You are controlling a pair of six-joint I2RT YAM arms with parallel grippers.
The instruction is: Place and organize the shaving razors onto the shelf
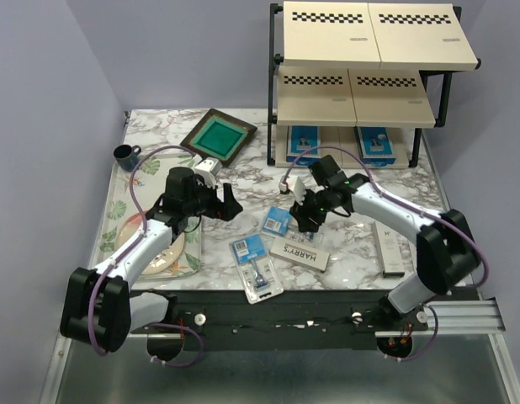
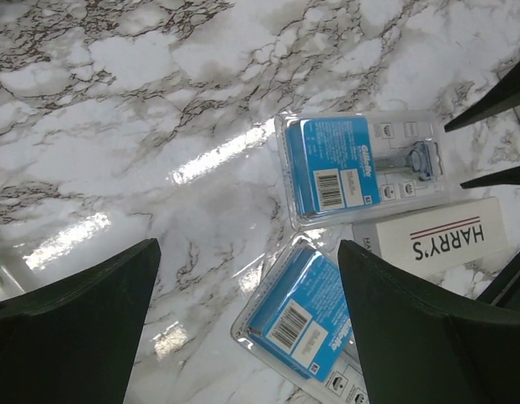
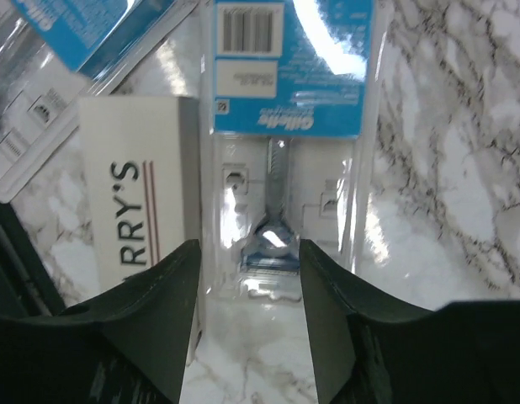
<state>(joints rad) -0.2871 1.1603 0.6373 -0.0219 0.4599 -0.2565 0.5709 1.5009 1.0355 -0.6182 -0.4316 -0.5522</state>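
White HARRY'S box (image 1: pixel 300 252), flat, long axis crosswise

A robot lab cell: plain lilac walls (image 1: pixel 50 84) stand behind the marble-top table (image 1: pixel 159 126), 2 arms (image 1: pixel 130 257) bolted along its near edge.

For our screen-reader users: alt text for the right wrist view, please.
The right end effector hangs open over a clear blister pack with a blue card and razor, beside a white HARRY'S box on the marble table.
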